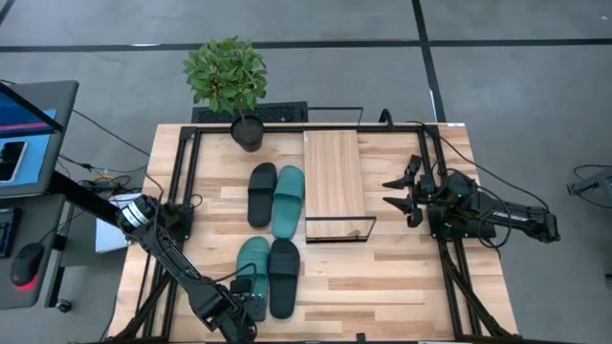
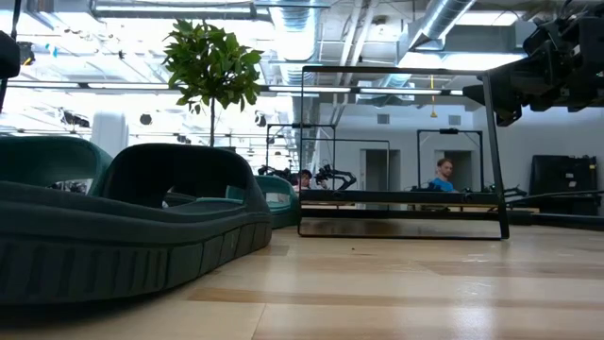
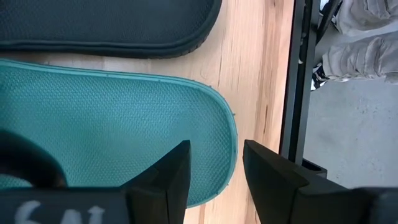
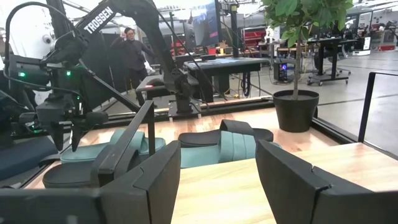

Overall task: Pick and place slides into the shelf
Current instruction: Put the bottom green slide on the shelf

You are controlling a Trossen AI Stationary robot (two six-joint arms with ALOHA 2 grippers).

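1. Left gripper (image 1: pixel 251 304) is down at the near end of the bench (image 1: pixel 402 277), at the heel of the near teal slide (image 1: pixel 252 265). The left wrist view shows its fingers (image 3: pixel 163 180) spread, one over the teal heel and one past the rim, with nothing pinched. Prob. lined up to straddle the heel edge, the thinnest part to clamp.
2. Near black slide (image 1: pixel 284 275) lies touching the teal one, side by side. Tight spacing likely explains the approach from the heel end and not from the side.
3. Far pair: black slide (image 1: pixel 262 194) and teal slide (image 1: pixel 289 200) sit just left of the shelf (image 1: pixel 335 182), toes toward the plant (image 1: pixel 228 78). All four are on the bench – none on the shelf board yet, so the task looks barely begun.
4. Shelf stands mid-bench, board bare, wire frame open on the long sides – room for slides to go in from the left.
5. Right gripper (image 1: pixel 394 191) waits just right of the shelf, raised, fingers spread wide, holding nothing. Parked clear of the left arm's path, I'd guess.
6. Risk: the rim grip may drag the neighbouring black slide.
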